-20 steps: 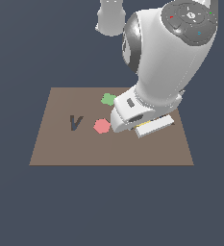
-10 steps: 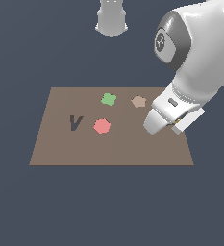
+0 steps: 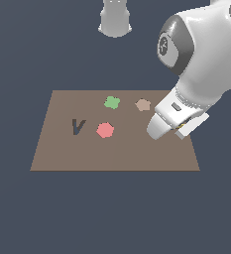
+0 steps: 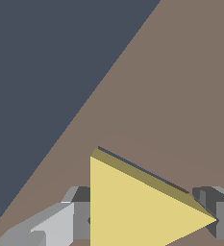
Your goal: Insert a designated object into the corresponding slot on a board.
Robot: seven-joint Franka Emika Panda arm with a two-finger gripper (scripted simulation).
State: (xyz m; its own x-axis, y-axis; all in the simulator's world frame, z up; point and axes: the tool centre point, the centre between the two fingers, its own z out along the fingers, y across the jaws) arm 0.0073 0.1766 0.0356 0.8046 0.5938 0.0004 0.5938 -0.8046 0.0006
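The fingers [image 4: 60, 223] grip the yellow triangular block [image 4: 137, 206], seemingly near the board's [image 3: 62, 149] edge.

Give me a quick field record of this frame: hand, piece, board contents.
hand: fingers either side of the yellow triangular block, apparently shut on it
hand position: near the board edge on the exterior view's right
other pieces: green clover piece, red hexagon, tan piece
cut-outs visible: dark V-shaped cut-out, part of the triangle slot
triangle slot: partly visible as a dark strip along the yellow block's edge
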